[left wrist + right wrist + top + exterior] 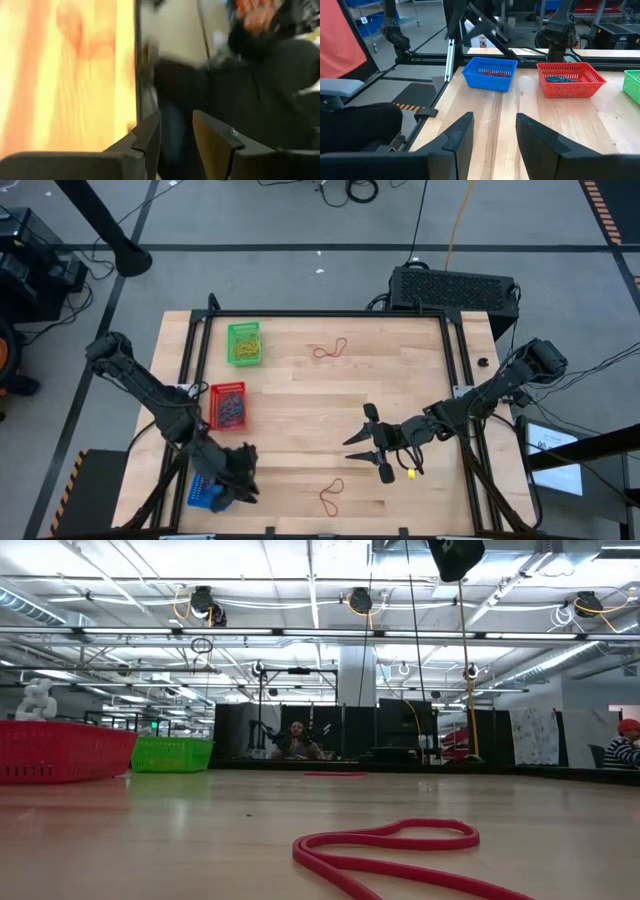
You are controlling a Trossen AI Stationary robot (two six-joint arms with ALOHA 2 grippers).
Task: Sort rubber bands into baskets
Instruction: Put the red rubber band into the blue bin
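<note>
the left gripper [238, 480] hangs right at the blue basket [205, 492], just off its inner edge, its fingers [147, 137] slightly apart with nothing seen between them. the right gripper [372, 442] hovers well away from the blue basket toward the table's [400, 370] middle, fingers [462, 132] spread and empty. beyond the blue basket, along the same edge, stand the red basket [228, 405] and then the green basket [245, 343], all three holding bands, while one red rubber band [331, 495] lies loose on the wood beside the blue basket and another [330, 350] lies far off, past the green one.

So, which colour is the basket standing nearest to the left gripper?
Blue, clearest in the high view.
</note>
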